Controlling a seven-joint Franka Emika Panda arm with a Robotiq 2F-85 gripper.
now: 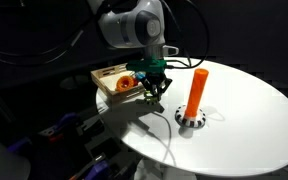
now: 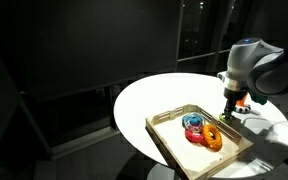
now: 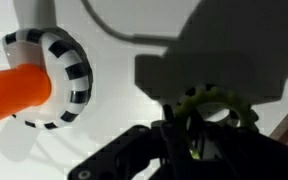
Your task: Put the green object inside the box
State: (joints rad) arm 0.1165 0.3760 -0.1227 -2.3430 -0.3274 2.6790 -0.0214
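Observation:
The green object (image 3: 220, 107) is a bright green toothed ring. My gripper (image 3: 189, 138) is shut on its rim, with dark fingers crossing its near side. In an exterior view the gripper (image 1: 156, 88) (image 1: 152, 67) hangs just above the white table, right beside the box (image 1: 103, 74), a shallow light-wood tray. A little green shows at the fingers. In the other exterior view the gripper (image 2: 231, 112) is at the right-hand side of the box (image 2: 167, 118). The box holds an orange ring (image 2: 213, 139) and a blue piece (image 2: 192, 122).
A tall orange cylinder (image 1: 196, 88) stands on a round black-and-white base (image 1: 191, 119) close beside the gripper; it also shows in the wrist view (image 3: 14, 92). The round white table (image 1: 254, 110) ends in a dark drop all around. Cables hang near the arm.

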